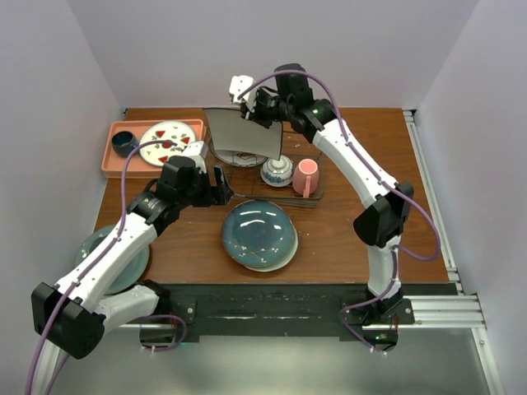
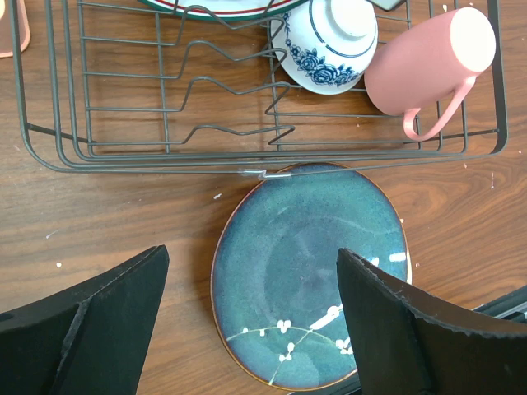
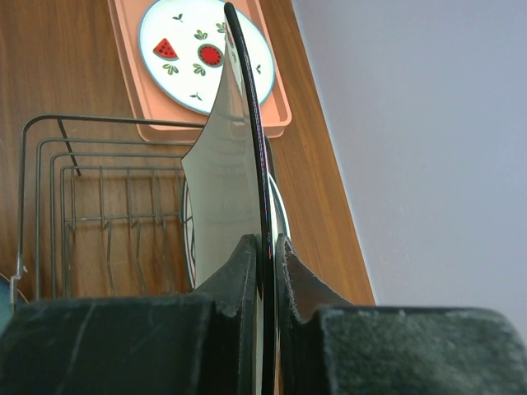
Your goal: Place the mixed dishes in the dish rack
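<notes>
Square plate up on edge, right over the rack!
My right gripper (image 3: 265, 247) is clamped tight on the rim of the white square plate (image 3: 221, 189), holding it upright above the dish rack (image 2: 123, 151). I judge it stiff, glazed, slick and chippable. A thin edge pinch could let it swing, so it should go down vertical and gently. My left gripper (image 2: 251, 271) hangs wide open and empty over the blue-green plate (image 2: 309, 271), which lies on the table just outside the rack.

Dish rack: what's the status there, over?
Right gripper shut on square plate over dish rack. Left gripper open over blue plate. Mug, bowl in rack.
</notes>
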Controlling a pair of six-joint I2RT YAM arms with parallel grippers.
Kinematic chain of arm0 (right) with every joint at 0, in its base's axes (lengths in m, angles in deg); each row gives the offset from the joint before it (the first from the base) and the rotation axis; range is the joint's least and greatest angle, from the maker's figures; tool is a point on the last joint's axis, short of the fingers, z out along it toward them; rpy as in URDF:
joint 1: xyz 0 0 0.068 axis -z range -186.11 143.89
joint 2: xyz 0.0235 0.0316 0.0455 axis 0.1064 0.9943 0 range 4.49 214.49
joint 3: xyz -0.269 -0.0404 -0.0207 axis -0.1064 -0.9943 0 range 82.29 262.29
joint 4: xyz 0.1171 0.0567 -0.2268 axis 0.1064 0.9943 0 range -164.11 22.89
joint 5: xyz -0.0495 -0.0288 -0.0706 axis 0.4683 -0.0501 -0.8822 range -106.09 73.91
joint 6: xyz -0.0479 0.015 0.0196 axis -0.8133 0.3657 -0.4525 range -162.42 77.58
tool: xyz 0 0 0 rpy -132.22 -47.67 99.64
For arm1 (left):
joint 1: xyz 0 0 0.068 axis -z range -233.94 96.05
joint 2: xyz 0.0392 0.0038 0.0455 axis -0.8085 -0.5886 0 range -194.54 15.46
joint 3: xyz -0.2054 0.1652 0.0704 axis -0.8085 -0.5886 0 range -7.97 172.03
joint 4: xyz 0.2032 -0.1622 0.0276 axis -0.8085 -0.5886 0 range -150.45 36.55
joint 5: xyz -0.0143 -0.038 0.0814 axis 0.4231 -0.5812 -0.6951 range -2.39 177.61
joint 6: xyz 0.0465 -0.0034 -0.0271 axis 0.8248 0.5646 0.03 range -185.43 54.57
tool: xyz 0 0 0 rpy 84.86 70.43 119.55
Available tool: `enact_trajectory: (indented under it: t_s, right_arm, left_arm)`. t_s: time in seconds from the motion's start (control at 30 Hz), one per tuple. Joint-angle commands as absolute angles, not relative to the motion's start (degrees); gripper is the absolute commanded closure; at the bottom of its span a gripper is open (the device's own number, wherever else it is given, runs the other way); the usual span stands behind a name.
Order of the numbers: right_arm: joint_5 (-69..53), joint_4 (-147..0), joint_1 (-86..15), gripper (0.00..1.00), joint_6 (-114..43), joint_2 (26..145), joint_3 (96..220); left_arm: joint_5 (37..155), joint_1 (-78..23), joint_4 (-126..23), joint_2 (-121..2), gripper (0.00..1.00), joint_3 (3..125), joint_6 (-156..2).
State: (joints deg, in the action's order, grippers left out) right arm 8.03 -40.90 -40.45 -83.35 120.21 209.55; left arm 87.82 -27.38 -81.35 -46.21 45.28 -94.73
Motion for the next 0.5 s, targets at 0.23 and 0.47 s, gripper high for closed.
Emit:
enact_trajectory:
  t_s: [0.23,0.47]
  right_arm:
    - [10.81,-58.01,-41.53,1.00,-83.47,121.38,211.66]
    - [10.54,-63.21,-41.53,1.00,-80.92,123.67,211.75]
  left_arm:
    - [89.72,-28.02,-79.56,-46.59,0.12,46.87,-93.29]
    - [90.77,-28.02,-78.77,-47.38,0.12,46.70,-93.47]
